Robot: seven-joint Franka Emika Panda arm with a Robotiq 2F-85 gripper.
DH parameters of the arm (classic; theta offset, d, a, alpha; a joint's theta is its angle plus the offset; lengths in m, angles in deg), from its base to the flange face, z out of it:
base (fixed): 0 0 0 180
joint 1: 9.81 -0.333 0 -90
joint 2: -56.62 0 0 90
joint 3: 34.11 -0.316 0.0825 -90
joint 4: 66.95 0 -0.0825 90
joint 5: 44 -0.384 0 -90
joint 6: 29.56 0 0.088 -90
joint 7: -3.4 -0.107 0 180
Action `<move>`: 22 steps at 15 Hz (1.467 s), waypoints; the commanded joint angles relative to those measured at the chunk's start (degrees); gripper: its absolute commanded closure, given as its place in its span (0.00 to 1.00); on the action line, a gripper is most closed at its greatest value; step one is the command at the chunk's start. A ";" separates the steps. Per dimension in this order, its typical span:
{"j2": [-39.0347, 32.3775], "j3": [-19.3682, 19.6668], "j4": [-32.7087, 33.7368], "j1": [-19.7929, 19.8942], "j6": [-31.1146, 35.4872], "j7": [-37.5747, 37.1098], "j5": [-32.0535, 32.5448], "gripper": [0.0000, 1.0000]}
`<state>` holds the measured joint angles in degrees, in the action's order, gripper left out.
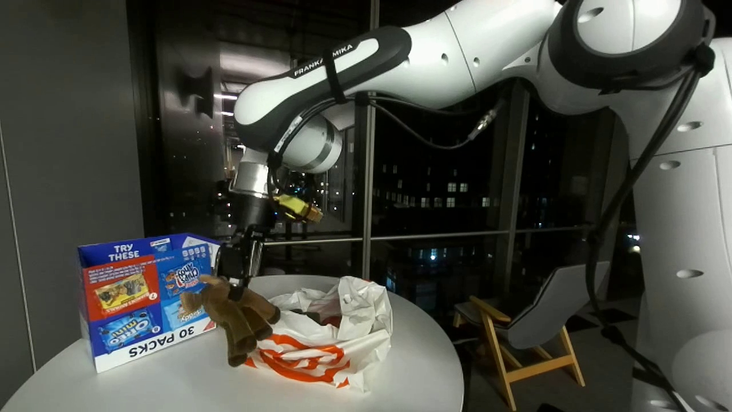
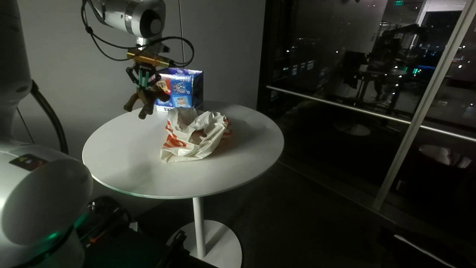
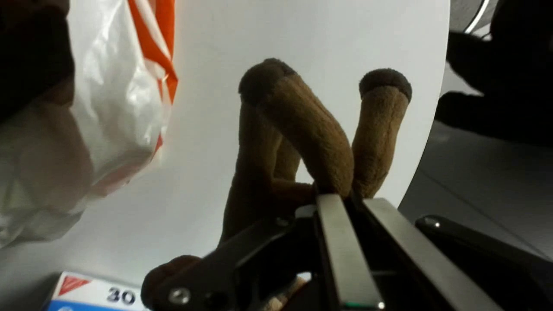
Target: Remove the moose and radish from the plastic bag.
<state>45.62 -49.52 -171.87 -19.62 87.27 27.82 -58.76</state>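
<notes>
White table (image 1: 420,343), box (image 1: 150,303) marked "OREO" and "30 PACKS," gripper (image 1: 236,290) clenched on moose (image 1: 236,320).

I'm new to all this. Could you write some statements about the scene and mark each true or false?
1. The gripper holds the brown plush moose. True.
2. The plastic bag bears orange-red print. True.
3. The moose lies inside the bag. False: it hangs outside it.
4. The snack box stands on the round table. True.
5. The box advertises 50 packs. False: it reads 30 packs.
6. The bag's mouth is closed. False: it gapes open.
</notes>
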 commanded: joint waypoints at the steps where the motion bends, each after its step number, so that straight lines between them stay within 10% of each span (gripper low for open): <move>1: -2.43 0.15 -1.25 -0.22 -3.40 3.81 0.89 0.91; 10: -8.50 -3.36 -0.76 0.64 -14.33 16.79 -3.59 0.90; 11: -8.70 -3.09 -0.60 0.23 -15.53 16.28 -3.68 0.65; 12: -7.90 -2.19 -2.64 -0.69 -11.92 14.31 -1.92 0.64; 13: -8.02 -2.22 -2.66 -0.73 -12.26 14.38 -2.01 0.86; 16: -8.23 -2.10 -2.80 -0.68 -12.13 14.36 -1.97 0.65; 20: -8.26 -2.08 -2.80 -0.68 -12.13 14.36 -1.97 0.64; 21: -8.26 -2.08 -2.80 -0.68 -12.13 14.36 -1.97 0.39; 22: -8.20 -2.15 -2.31 -0.75 -12.03 14.28 -1.98 0.38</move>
<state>37.38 -51.79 -174.89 -20.09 75.32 42.22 -60.70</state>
